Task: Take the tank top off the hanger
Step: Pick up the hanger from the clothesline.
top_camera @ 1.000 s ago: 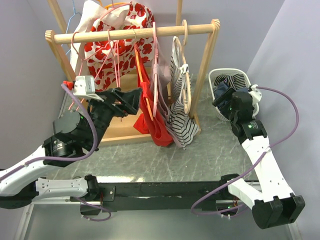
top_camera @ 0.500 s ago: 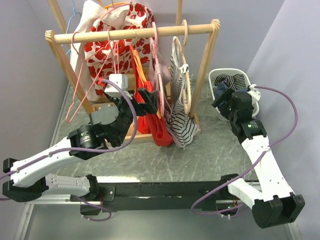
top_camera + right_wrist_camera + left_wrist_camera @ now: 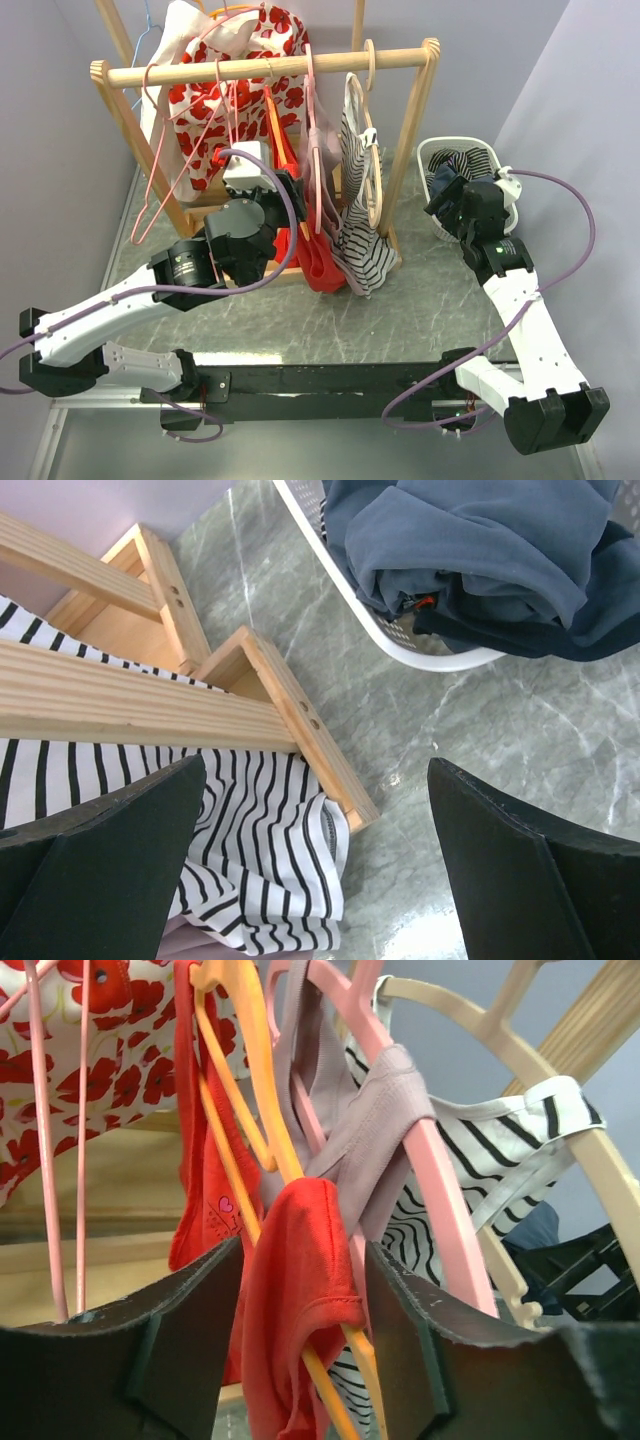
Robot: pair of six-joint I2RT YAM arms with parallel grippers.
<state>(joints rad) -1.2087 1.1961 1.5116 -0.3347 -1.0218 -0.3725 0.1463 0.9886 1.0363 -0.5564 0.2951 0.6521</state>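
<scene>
Your white basket [image 3: 436,151] stands on the table [image 3: 420,300] at the far right, just beside the wooden rack [image 3: 262,68]. It holds a heap of dark blue clothing [image 3: 470,550], which bulges over the rim in the right wrist view.

The red tank top [image 3: 300,1300] hangs on the orange hanger [image 3: 255,1090] near the middle of the rail. A floral garment [image 3: 190,100] hangs to its left. On its right hang a mauve garment [image 3: 375,1120] on a pink hanger [image 3: 430,1180] and a striped garment [image 3: 360,250] on a pale wooden hanger [image 3: 372,190].

Your left jaws are up among the hangers, partly open. One dark pad [image 3: 190,1350] sits on each side of a bunched fold of the tank top's red cloth. The fold fills most of the gap. You cannot tell from these views whether the pads press on it or only flank it. The orange hanger's lower bar runs down through the same gap.

Your right jaws are spread wide and hold nothing. Their fingers [image 3: 110,870] hang above the table between the rack's right foot and the basket. They touch neither.
</scene>
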